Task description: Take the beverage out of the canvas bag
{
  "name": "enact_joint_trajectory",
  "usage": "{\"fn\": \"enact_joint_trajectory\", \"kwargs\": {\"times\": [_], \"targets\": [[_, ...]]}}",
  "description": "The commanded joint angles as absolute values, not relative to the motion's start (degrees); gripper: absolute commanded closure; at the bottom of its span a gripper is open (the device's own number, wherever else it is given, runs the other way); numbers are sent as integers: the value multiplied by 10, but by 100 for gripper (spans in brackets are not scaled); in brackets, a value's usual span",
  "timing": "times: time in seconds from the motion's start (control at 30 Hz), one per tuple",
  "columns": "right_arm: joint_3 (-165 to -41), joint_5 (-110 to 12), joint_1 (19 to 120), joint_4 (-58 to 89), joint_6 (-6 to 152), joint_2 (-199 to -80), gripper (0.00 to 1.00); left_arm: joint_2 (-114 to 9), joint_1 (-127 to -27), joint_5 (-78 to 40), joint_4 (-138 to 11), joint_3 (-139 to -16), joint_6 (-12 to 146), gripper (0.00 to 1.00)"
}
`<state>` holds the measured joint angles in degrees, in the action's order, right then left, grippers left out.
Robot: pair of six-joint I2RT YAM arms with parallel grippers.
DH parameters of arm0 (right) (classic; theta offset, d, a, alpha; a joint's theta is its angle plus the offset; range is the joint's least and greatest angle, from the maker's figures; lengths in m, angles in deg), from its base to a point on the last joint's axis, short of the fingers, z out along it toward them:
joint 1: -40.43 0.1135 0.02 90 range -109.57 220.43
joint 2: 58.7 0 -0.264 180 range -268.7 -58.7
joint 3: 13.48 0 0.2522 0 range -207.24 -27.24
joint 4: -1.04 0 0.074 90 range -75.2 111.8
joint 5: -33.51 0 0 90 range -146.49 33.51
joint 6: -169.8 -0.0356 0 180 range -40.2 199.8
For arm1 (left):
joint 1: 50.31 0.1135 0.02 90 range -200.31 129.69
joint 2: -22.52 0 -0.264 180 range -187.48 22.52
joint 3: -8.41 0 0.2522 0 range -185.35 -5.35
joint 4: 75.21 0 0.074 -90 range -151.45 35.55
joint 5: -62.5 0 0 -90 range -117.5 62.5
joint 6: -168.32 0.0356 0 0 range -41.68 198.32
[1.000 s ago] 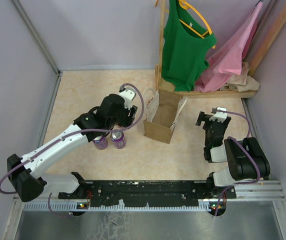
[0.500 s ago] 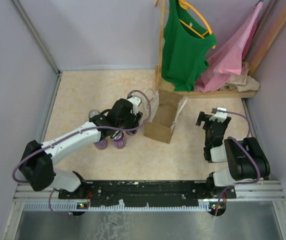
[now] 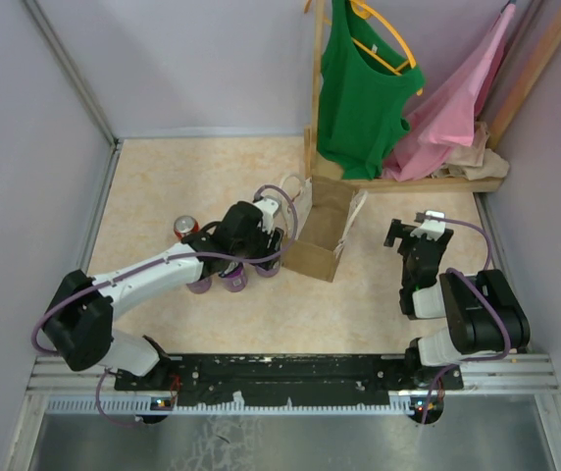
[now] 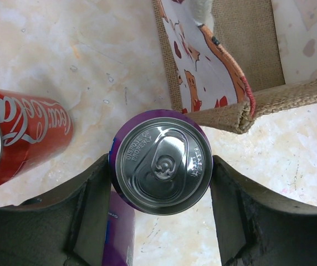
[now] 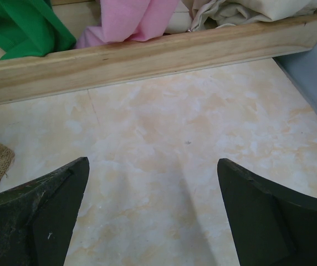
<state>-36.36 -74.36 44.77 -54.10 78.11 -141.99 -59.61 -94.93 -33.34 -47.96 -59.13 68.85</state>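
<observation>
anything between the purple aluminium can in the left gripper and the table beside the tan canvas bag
Nothing visible. The purple can, held by the left gripper, is outside the canvas bag; the bag's rim is close on one side, a second purple can on the other.

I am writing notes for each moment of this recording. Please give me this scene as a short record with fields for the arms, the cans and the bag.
left gripper: jaws shut on a purple can
held can: upright, top sealed, outside the bag and close beside it; cannot tell if it rests on the table
bag: upright, top open
other cans: two purple cans and a red can, on the table to the left of the held one
right gripper: jaws open, empty, over bare table
</observation>
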Motion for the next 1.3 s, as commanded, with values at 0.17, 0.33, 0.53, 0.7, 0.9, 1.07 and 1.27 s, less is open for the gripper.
{"fn": "enact_joint_trajectory", "kwargs": {"times": [0.17,0.33,0.53,0.7,0.9,1.07,1.27], "targets": [[-373,-745,446,-561,780,-1418,1,-578,-948,-352,-500,-590,650,97],[-373,-744,446,-560,780,-1418,1,-564,-948,-382,-497,-573,634,79],[-373,-744,447,-560,780,-1418,1,-561,-948,-389,-491,-564,615,15],[-373,-744,446,-560,780,-1418,1,-552,-947,-389,-487,-563,608,0],[-373,-745,446,-560,780,-1417,1,-532,-948,-391,-492,-578,617,0],[-373,-744,447,-561,780,-1417,1,-496,-948,-414,-486,-610,634,0],[-373,-744,446,-561,780,-1418,1,-436,-936,-519,-498,-621,666,0]]}}
